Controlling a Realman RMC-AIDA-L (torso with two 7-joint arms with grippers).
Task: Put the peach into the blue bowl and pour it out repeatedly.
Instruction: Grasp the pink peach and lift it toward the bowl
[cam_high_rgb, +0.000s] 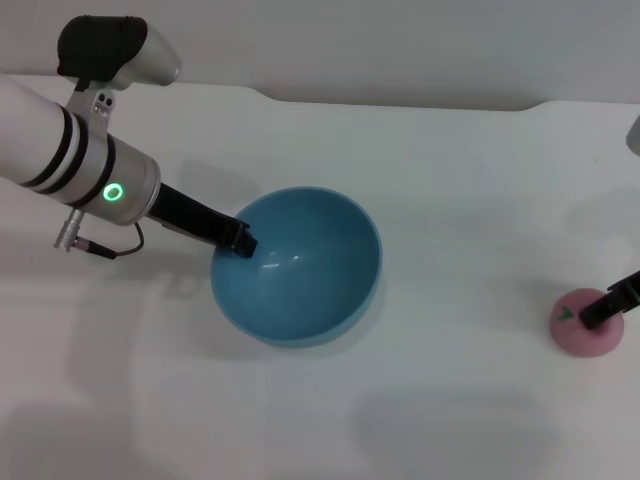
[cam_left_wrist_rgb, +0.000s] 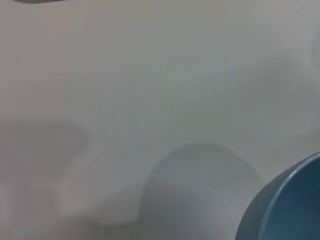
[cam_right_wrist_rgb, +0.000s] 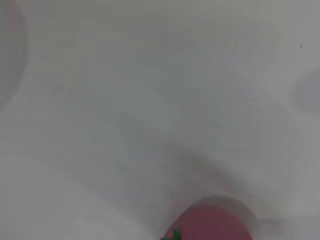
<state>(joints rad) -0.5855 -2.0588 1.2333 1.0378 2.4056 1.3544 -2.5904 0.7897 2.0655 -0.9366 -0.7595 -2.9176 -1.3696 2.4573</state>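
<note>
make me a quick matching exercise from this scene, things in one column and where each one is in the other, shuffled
Things:
1. peach
2. blue bowl
3. left gripper
4. right gripper

Places:
A. middle of the white table, nothing inside it
B. at the peach, on the far right
C. on the table, well right of the bowl
D. at the bowl's left rim

Pairs: 1-C, 2-A, 3-D, 4-B

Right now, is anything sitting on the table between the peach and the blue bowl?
Nothing visible. The peach, at the right gripper, and the blue bowl, held at its rim by the left gripper, have only bare table between them.
</note>
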